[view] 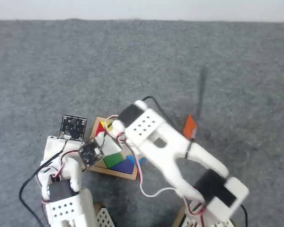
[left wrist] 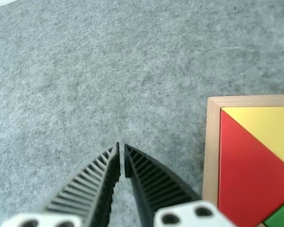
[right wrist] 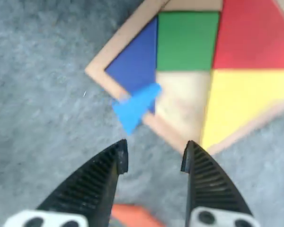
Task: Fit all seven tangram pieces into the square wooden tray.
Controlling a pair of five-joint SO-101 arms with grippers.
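Left tool (left wrist: 121,149): clenched on nothing, over the table (left wrist: 85,71) just beside the tray (left wrist: 210,142).
Right tool (right wrist: 155,152): released, near the tray's rim.
Light blue piece (right wrist: 134,106): lies across that rim.
Orange piece (view: 190,126): on the table, apart.

High cam looks down on the desk (view: 132,61); wrist cams close above it, facing down; all share the tray (left wrist: 211,142).

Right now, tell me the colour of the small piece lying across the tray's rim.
The piece is light blue; the right wrist view shows it best.
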